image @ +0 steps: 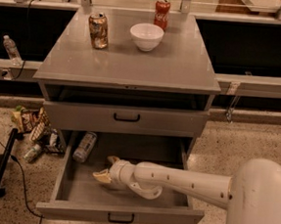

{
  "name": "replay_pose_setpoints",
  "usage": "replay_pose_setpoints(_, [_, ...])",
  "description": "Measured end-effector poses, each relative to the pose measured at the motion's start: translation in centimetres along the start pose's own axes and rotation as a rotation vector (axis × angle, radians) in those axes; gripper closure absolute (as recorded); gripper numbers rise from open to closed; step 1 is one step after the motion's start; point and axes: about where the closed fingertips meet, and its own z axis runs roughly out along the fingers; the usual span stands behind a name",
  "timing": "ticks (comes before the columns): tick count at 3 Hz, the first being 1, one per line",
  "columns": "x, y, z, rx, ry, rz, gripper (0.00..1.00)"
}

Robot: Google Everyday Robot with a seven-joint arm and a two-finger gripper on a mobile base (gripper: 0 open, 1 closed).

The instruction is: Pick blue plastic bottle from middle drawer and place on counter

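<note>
Reach step: my end effector [105, 170] sits released inside the grey metal drawer [122, 211]; next I must go ten o'clock to the pale-labelled clear plastic bottle [84, 147].

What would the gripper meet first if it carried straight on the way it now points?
Probably the middle drawer's left wall: the gripper, inside the drawer, points left, just nearer than the blue plastic bottle; depth is unclear.

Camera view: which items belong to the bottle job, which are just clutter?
Job: blue plastic bottle, back-left in the open middle drawer; counter; gripper, in the drawer, apart from the bottle.
Clutter: brown can, red can, white bowl on the counter; floor wrappers.
</note>
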Motion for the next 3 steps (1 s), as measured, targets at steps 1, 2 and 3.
replay_pose_setpoints(1, [0.1, 0.2, -4.7, 0.059, -0.084, -0.019, 0.61])
replay_pose_setpoints(2, [0.7, -0.2, -9.8, 0.069, -0.147, -0.051, 0.86])
replay_pose_setpoints(3, [1.1, 0.8, -18.1, 0.061, -0.19, -0.096, 1.0])
